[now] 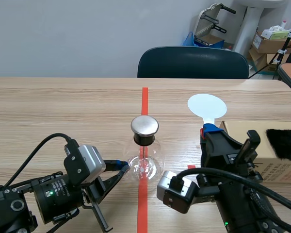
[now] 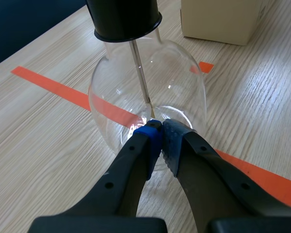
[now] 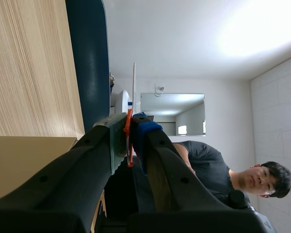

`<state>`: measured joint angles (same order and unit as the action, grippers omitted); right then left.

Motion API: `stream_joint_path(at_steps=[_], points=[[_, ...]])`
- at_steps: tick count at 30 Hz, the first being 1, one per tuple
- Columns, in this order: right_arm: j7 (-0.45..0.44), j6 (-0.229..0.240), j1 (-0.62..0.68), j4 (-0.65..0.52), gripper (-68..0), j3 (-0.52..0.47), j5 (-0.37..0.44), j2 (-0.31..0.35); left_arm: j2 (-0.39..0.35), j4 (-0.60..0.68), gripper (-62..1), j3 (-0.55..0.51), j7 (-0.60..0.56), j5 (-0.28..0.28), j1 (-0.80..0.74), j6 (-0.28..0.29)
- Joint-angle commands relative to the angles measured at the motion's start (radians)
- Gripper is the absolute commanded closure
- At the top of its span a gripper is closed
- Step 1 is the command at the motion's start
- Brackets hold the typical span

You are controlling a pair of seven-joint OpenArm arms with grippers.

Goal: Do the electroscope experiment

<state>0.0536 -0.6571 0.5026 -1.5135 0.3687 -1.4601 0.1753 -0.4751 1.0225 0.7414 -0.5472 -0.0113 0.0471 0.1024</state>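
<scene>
The electroscope (image 1: 145, 156), a clear glass flask with a black stopper and a round metal cap (image 1: 144, 125), stands on the red tape line at the table's middle. My left gripper (image 1: 122, 165) lies low at its left, shut, with nothing held. In the left wrist view the blue pads (image 2: 153, 133) meet against the flask (image 2: 145, 82) near its base; a thin metal rod hangs inside. My right gripper (image 1: 209, 130) is raised to the flask's right, shut on the orange handle of a white round paddle (image 1: 207, 106), held flat. The paddle (image 3: 134, 85) shows edge-on between the fingers.
A cardboard box (image 1: 266, 153) lies at the right with a black furry piece (image 1: 284, 143) on it. A dark blue chair (image 1: 193, 63) stands behind the table's far edge. A person in a dark shirt (image 3: 203, 165) appears in the right wrist view.
</scene>
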Motion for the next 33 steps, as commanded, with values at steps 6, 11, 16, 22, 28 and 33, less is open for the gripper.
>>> stream_joint_path(at_steps=[6, 11, 16, 22, 28, 33], points=[[0.007, -0.008, 0.002, -0.010, -1.7, -0.003, -0.001, 0.008, -0.017, 0.016, -3.0, -0.002, -0.047, -0.011, -0.006, -0.002], [0.007, -0.008, 0.002, -0.010, -1.7, -0.003, -0.001, 0.008, -0.016, 0.016, -3.0, -0.001, -0.057, -0.011, -0.028, -0.003], [0.007, -0.008, 0.002, -0.010, -1.7, -0.003, -0.001, 0.008, -0.016, 0.016, -2.9, -0.001, -0.064, -0.011, -0.036, -0.003], [0.007, -0.008, 0.001, -0.010, -1.7, -0.003, -0.001, 0.007, -0.016, 0.016, -2.9, -0.001, -0.063, -0.011, -0.035, -0.003], [0.007, -0.008, -0.001, -0.010, -1.7, -0.003, -0.001, 0.007, -0.016, 0.016, -2.9, -0.001, -0.062, -0.011, -0.035, -0.004], [0.007, -0.008, -0.001, -0.010, -1.7, -0.003, -0.001, 0.007, -0.016, 0.016, -2.9, -0.001, -0.061, -0.011, -0.035, -0.004]])
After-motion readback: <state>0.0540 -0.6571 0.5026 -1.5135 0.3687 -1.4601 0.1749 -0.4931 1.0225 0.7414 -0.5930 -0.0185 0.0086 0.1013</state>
